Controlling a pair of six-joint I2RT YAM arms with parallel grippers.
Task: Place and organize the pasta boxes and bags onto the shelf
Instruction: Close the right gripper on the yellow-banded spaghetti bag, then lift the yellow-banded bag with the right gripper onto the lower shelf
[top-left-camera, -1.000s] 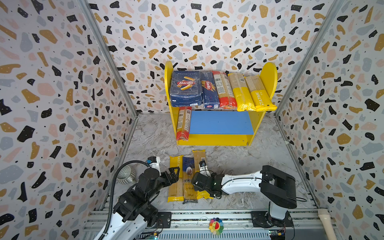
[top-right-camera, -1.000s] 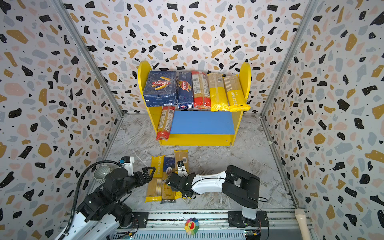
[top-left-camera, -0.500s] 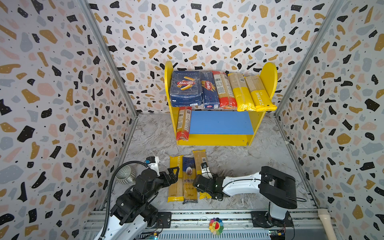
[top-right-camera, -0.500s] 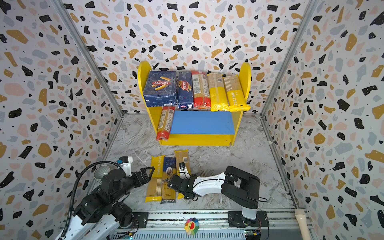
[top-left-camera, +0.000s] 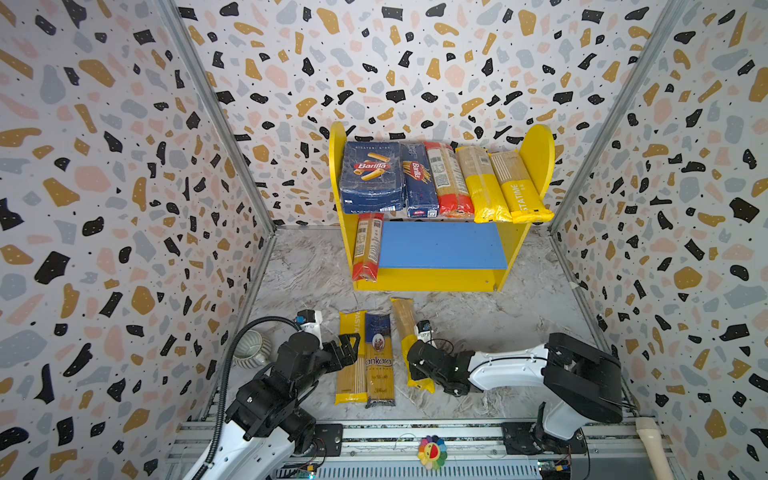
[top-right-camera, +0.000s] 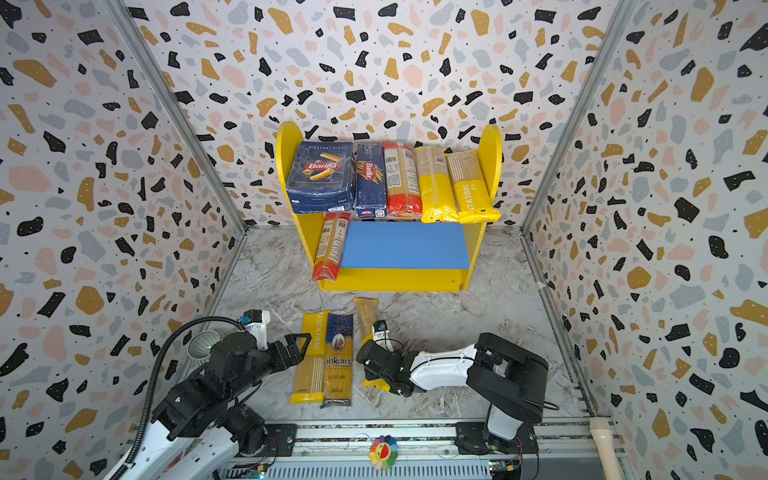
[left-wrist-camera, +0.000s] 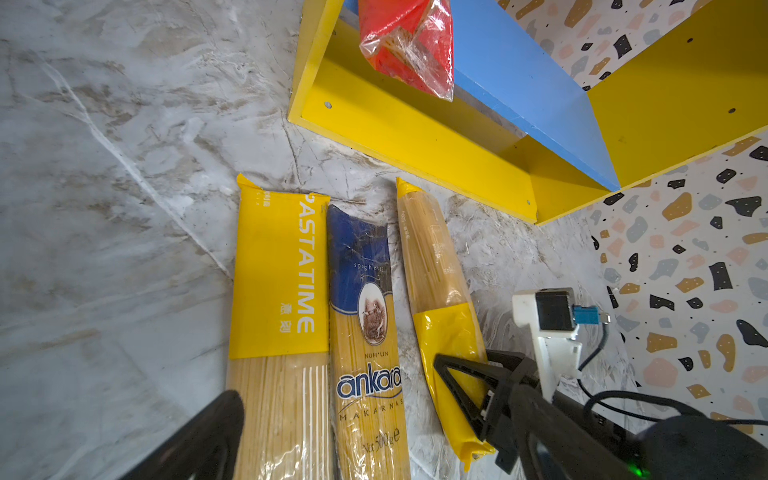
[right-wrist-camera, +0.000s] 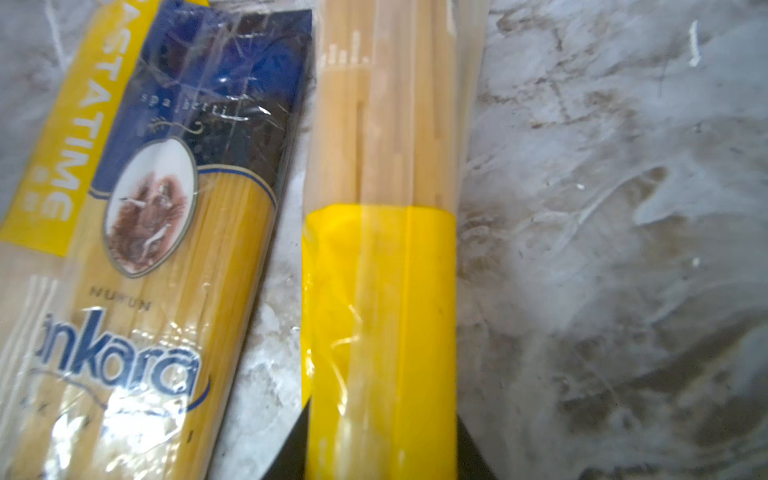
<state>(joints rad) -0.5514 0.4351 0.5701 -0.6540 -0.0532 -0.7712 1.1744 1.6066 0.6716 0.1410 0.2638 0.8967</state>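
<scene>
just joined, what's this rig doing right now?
Two arms are shelving pasta. The right gripper is closing on the near end of a yellow-ended bag lying on the table. The left gripper hangs open at the PASTATIME bag, which lies beside the ankara bag. On the shelf, a wide box, a narrow box and three bags sit side by side up top; one red-ended bag sits at the left of the blue lower board.
</scene>
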